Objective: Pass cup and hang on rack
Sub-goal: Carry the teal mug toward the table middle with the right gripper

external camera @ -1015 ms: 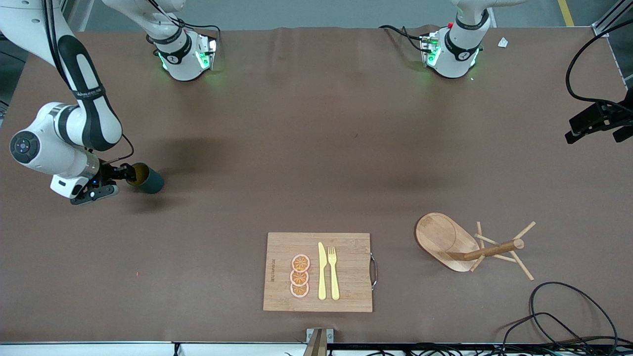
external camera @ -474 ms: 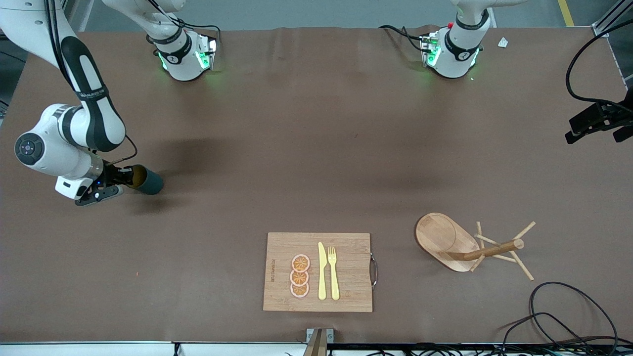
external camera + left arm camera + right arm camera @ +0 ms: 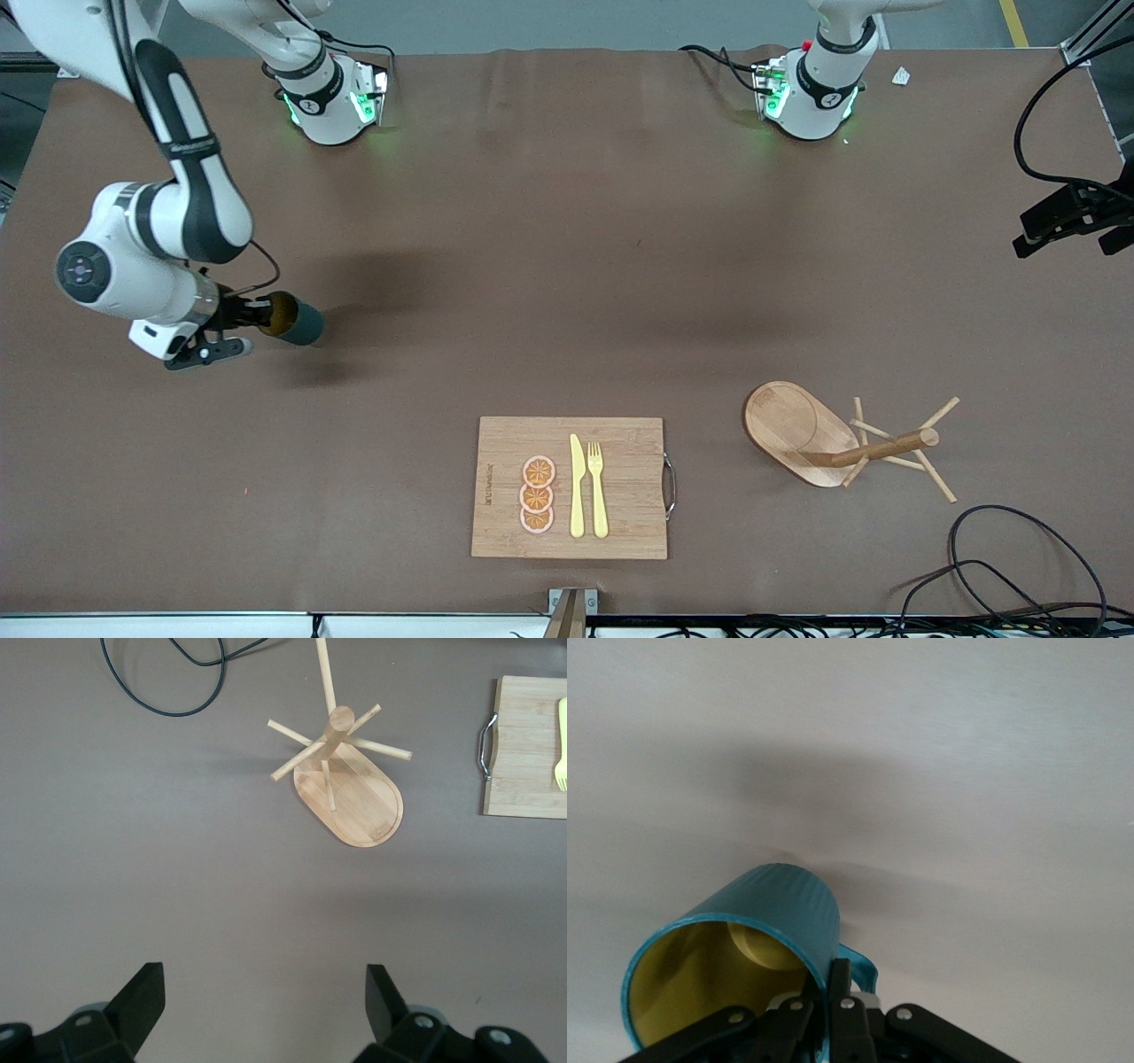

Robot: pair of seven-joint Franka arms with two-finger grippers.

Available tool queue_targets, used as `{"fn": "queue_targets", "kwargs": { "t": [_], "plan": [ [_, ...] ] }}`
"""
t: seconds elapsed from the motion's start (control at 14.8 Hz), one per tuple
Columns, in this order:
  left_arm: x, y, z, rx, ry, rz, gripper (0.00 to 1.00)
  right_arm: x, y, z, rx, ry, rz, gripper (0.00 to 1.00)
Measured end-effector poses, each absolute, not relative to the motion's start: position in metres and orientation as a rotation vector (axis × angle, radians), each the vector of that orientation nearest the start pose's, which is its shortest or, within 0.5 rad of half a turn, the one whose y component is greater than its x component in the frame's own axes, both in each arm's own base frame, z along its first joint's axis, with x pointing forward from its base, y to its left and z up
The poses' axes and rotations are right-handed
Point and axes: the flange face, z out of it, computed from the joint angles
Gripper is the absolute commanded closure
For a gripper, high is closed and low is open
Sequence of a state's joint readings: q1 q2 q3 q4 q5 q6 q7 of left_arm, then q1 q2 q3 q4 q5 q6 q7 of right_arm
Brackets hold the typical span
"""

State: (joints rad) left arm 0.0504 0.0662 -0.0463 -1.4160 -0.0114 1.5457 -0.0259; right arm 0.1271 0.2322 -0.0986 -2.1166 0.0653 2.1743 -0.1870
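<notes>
The cup (image 3: pixel 299 324), dark teal with a yellow inside, lies sideways in the air over the right arm's end of the table. My right gripper (image 3: pixel 264 317) is shut on it. In the right wrist view the gripper (image 3: pixel 830 988) pinches the cup (image 3: pixel 780 912) by its wall, right beside the loop handle (image 3: pixel 864 964). The rack (image 3: pixel 791 428) stands on its oval base toward the left arm's end, its post (image 3: pixel 881 447) and thin pegs bare. My left gripper (image 3: pixel 266 1001) shows at the right edge of the front view. It hangs open and empty high over bare table by the rack (image 3: pixel 354 802).
A bamboo cutting board (image 3: pixel 505 443) with a yellow knife (image 3: pixel 577 487), a fork (image 3: pixel 597 486) and orange slices (image 3: pixel 537 494) lies near the front edge. Black cables (image 3: pixel 1001 567) coil at the corner nearer the camera than the rack. My left gripper (image 3: pixel 1072 217) overhangs that end.
My right gripper has shut on the cup's rim. It has risen off the table with the cup and shifted toward the table's middle. The left gripper has stayed open.
</notes>
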Motion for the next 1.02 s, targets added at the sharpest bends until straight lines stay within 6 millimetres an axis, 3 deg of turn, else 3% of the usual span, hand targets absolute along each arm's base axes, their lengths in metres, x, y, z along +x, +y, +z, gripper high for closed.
{"fn": "queue_targets", "kwargs": {
  "t": [0.47, 0.74, 0.88, 1.02],
  "plan": [
    [0.573, 0.005, 0.658, -3.154, -0.053, -0.100, 0.00, 0.540, 0.251, 0.330, -3.104, 0.092, 0.140, 1.00],
    [0.573, 0.005, 0.658, -3.154, -0.054, -0.100, 0.00, 0.541, 0.360, 0.314, -3.094, 0.244, 0.095, 1.00],
    [0.573, 0.005, 0.658, -3.154, -0.054, -0.099, 0.00, 0.544, 0.403, 0.298, -3.090, 0.309, 0.079, 1.00],
    [0.573, 0.005, 0.658, -3.154, -0.054, -0.099, 0.00, 0.543, 0.434, 0.282, -3.093, 0.296, 0.072, 1.00]
  ]
}}
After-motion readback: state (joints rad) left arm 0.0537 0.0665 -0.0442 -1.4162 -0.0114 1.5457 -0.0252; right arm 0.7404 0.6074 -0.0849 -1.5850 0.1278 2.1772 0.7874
